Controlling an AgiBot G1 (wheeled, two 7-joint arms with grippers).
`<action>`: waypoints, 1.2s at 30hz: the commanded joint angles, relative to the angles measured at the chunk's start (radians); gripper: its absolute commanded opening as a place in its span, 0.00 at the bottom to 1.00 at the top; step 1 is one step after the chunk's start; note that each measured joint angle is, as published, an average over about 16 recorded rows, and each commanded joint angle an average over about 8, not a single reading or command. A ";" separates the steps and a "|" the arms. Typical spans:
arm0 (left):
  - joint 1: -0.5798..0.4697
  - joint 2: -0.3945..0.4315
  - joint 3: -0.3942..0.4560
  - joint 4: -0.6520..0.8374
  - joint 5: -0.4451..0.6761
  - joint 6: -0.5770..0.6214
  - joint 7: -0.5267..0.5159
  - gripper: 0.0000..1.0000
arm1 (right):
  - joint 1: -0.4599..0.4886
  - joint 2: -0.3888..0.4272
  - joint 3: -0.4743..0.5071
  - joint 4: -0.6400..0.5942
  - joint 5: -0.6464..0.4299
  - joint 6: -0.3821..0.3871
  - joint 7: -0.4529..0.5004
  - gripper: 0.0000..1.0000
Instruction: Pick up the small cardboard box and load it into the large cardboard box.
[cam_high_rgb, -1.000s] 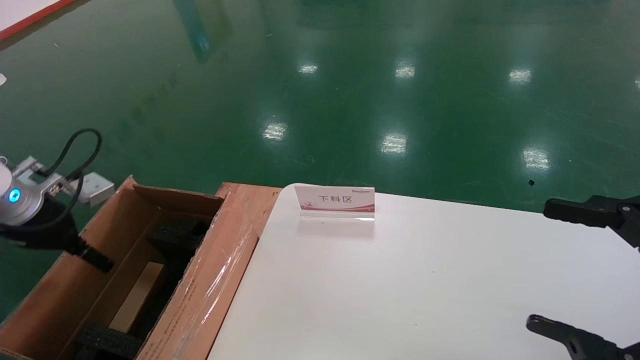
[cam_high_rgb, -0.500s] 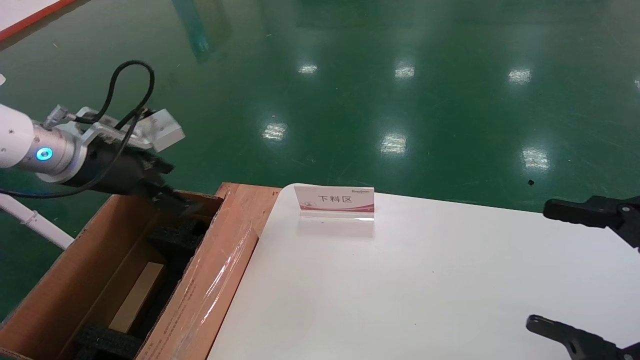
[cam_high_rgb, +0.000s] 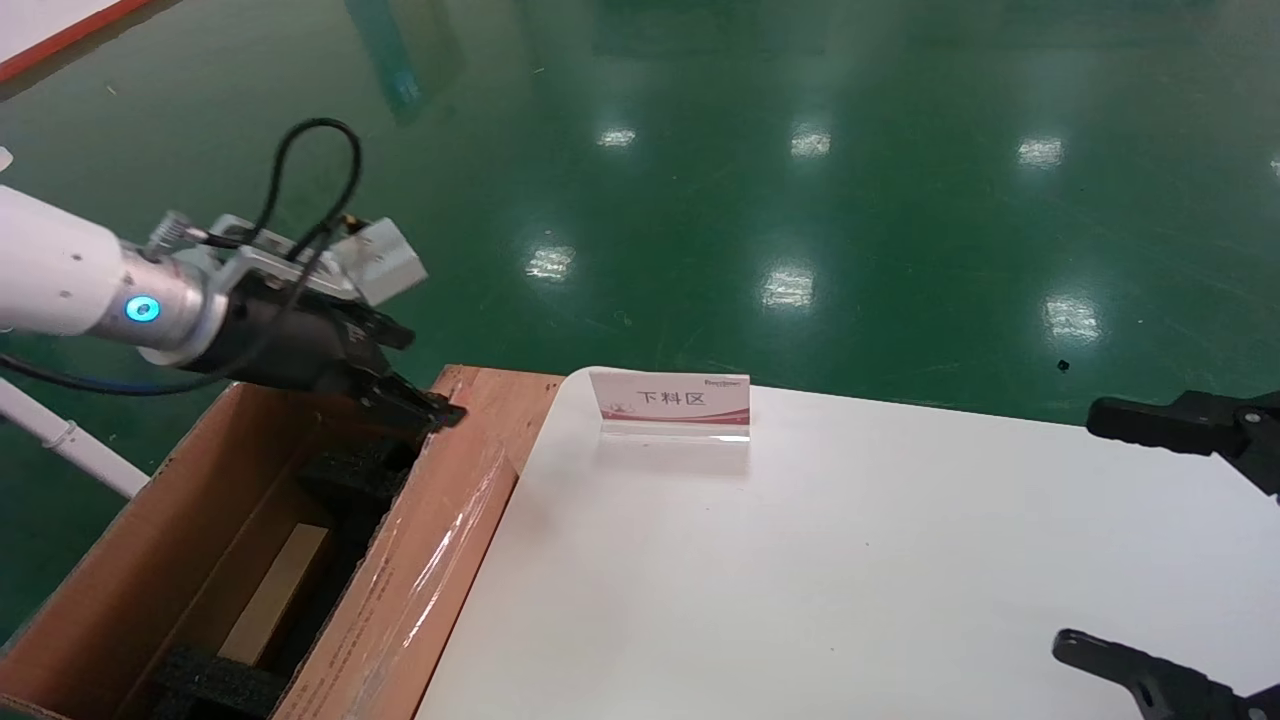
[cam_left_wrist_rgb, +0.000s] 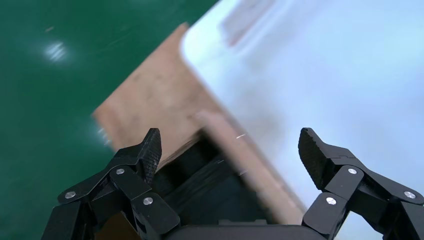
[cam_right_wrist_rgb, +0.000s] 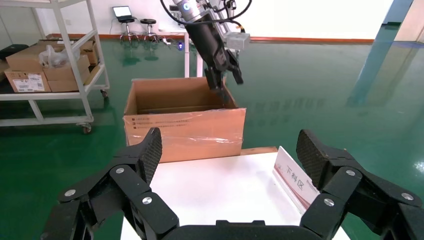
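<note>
Salmon-tan small cardboard box (cam_high_rgb: 275, 590) already lies inside your large cardboard box (cam_high_rgb: 420, 560); left tool (cam_high_rgb: 425, 405) hangs empty, spread apart, over its far corner. Basically done.

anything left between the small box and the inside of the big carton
Nothing visible does. The small cardboard box already lies inside the large cardboard box, down between black foam pads. The open left claw is above the carton's far rim, empty.
</note>
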 joint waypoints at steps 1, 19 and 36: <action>0.035 0.004 -0.048 0.001 -0.016 0.014 0.022 1.00 | 0.000 0.000 0.000 0.000 0.000 0.000 0.000 1.00; 0.457 0.055 -0.613 0.019 -0.191 0.192 0.277 1.00 | 0.000 0.000 -0.001 0.000 0.001 0.000 -0.001 1.00; 0.857 0.103 -1.149 0.035 -0.358 0.361 0.518 1.00 | 0.000 0.000 0.000 0.000 0.000 0.000 0.000 1.00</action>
